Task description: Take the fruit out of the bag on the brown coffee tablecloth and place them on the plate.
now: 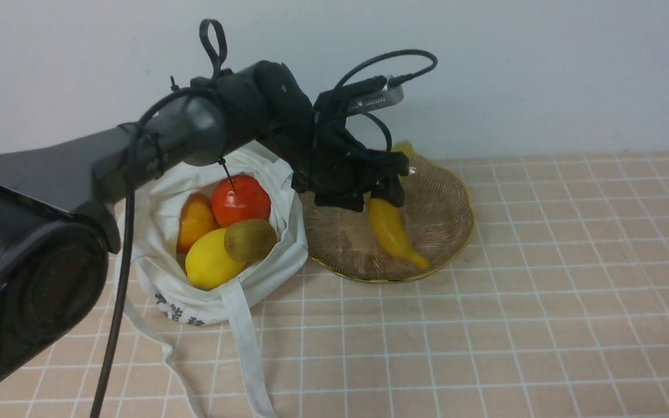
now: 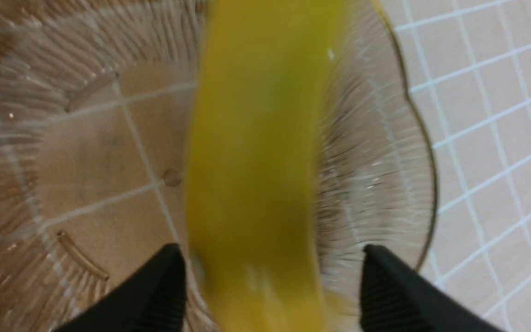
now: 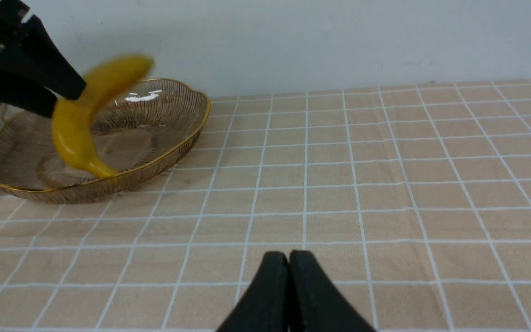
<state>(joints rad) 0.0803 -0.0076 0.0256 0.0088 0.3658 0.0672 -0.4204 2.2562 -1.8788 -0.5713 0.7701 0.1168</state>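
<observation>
1. The left end effector hangs over the plate with its jaws spread wide. In the left wrist view the black fingers stand on either side of the banana. There is a clear gap between the banana and one finger, and the other finger is just beside it.
2. The banana is blurred in both wrist views. It is tilted, with its upper end up between the fingers and its lower tip down inside the plate.
3. The plate is a ribbed, brownish, see-through dish with a thin gold rim. Apart from the banana it holds no other fruit.
4. The bag sits just beside the plate on the robot's left, touching its rim, with its mouth open. Inside it lie a lemon, a kiwi, a red fruit and an orange fruit, all packed together.
5. The bag's white straps trail toward the robot across the tablecloth.
6. The right end effector is well apart from the plate, above bare tablecloth. Its fingers are pressed together and it holds nothing.
7. A plain pale wall rises behind the tablecloth.
</observation>
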